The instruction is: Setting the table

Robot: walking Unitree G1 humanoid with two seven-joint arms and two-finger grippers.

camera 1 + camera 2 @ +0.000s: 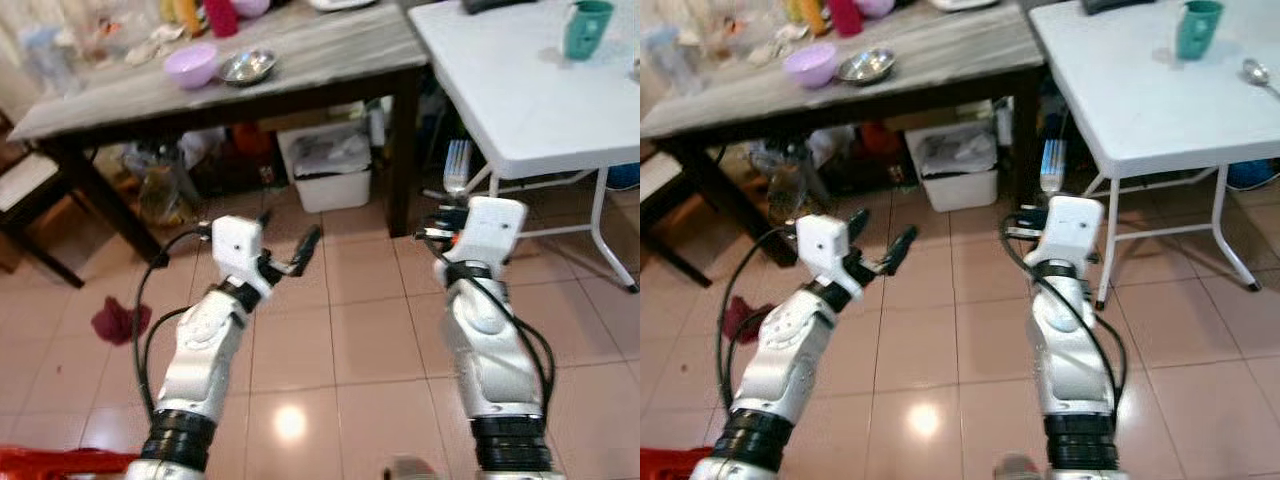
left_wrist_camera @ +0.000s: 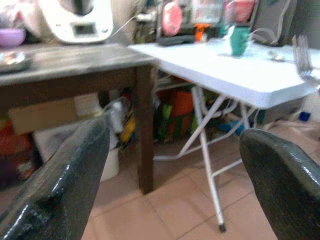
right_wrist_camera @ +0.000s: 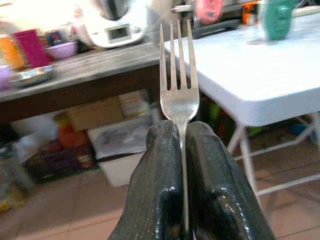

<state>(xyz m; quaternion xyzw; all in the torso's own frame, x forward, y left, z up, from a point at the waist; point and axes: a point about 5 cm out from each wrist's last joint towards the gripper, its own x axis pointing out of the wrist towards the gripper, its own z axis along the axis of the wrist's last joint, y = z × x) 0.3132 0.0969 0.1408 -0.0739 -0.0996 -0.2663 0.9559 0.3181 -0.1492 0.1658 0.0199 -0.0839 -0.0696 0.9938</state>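
— Looking for any writing, I cannot read a single word; the white kitchen machine [image 3: 112, 22] on the dark wooden table [image 1: 300, 60] has a small display, but it is too blurred.

— And the task's thing, how does it look?

— It is a shiny silver metal fork [image 3: 178, 75] with four thin tines. The right gripper [image 3: 182, 137] has its two glossy black fingers [image 3: 157, 190] pressed together on the handle, so the tines stand up straight above the fingertips. In the left eye view the fork [image 1: 456, 166] sticks up in front of the right arm, just beside the leg of the dark table and near the edge of the white folding table [image 1: 530, 100].

— What does the left gripper do?

— The left gripper [image 1: 290, 250] hangs above the pinkish tiled floor [image 1: 350, 340] with its fingers spread wide apart, and it holds nothing.

— What stands on the tables?

— On the grey, streaky top of the dark table there is a lilac plastic bowl [image 1: 191, 65] and just beside it a shallow steel dish [image 1: 248, 66]. On the smooth white table stands a teal cup [image 1: 587, 28], and a metal spoon [image 1: 1258, 72] lies near its edge. Under the dark table stands a white plastic bin [image 1: 327, 165]. A dark red cloth [image 1: 120, 322] lies crumpled on the tiles.
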